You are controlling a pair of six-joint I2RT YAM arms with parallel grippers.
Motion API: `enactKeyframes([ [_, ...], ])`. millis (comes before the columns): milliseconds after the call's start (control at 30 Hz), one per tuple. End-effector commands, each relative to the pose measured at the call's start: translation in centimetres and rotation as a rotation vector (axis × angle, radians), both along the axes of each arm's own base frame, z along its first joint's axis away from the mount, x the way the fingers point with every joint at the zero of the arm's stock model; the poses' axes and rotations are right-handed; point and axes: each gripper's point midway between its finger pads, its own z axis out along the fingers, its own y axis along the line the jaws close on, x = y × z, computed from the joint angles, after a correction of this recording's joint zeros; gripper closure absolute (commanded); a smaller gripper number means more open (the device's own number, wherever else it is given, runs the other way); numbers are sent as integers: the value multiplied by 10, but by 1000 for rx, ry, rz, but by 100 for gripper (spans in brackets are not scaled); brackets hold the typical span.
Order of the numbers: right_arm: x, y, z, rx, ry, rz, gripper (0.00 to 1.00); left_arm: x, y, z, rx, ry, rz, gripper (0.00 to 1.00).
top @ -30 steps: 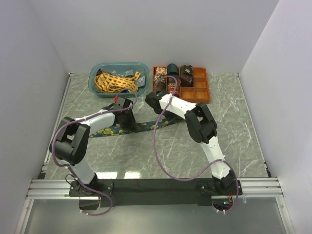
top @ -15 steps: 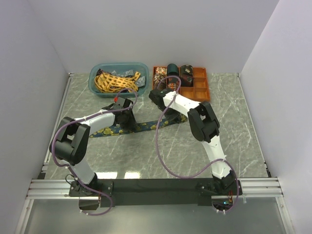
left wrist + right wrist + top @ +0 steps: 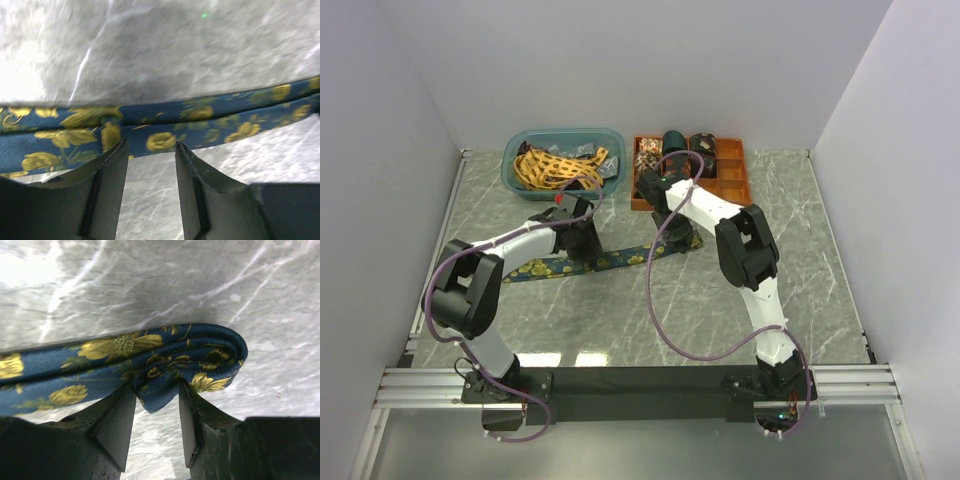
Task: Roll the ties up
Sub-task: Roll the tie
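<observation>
Left claw (image 3: 150, 145) and right claw (image 3: 156, 387), both mine and half-open, sit at one blue gold-flowered tie (image 3: 620, 260) on the grey marbled surface (image 3: 620, 315), white walls (image 3: 620, 60) around.

This is a robot lab, set up like a small test booth. Plain white walls (image 3: 620, 60) close in a gray stone-look table (image 3: 620, 310) on three sides. Two robot arms (image 3: 470, 290) are bolted to a metal rail (image 3: 420, 385) at 6 o'clock, and purple cables (image 3: 655, 320) loop off them. A blue bin (image 3: 510, 172) of ties (image 3: 545, 165) sits at 11 o'clock, and an orange tray (image 3: 741, 180) sits at 12 o'clock.
</observation>
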Motion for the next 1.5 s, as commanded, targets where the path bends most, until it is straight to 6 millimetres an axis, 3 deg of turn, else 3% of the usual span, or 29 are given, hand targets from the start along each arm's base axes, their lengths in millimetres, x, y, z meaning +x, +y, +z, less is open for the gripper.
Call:
enactKeyframes([
  [0,20,21,42,168,-112,-27,53,20,-11,34,-42,-86,-24,51],
  [233,29,18,44,262,-124,-83,54,24,-25,45,-55,-96,-53,51],
  [467,28,22,31,432,-67,-143,55,29,-44,57,-83,-127,-97,50],
  [733,20,24,8,508,-5,-172,54,37,-68,63,-95,-136,-138,50],
  [1067,27,30,46,614,-68,-158,48,48,-101,76,-146,-157,-191,50],
  [1233,30,30,51,668,-75,-186,48,53,-118,79,-182,-164,-215,50],
  [1333,32,29,53,695,-86,-199,51,54,-124,80,-202,-170,-223,50],
  [1467,35,24,54,710,-104,-219,62,56,-132,80,-217,-171,-242,50],
])
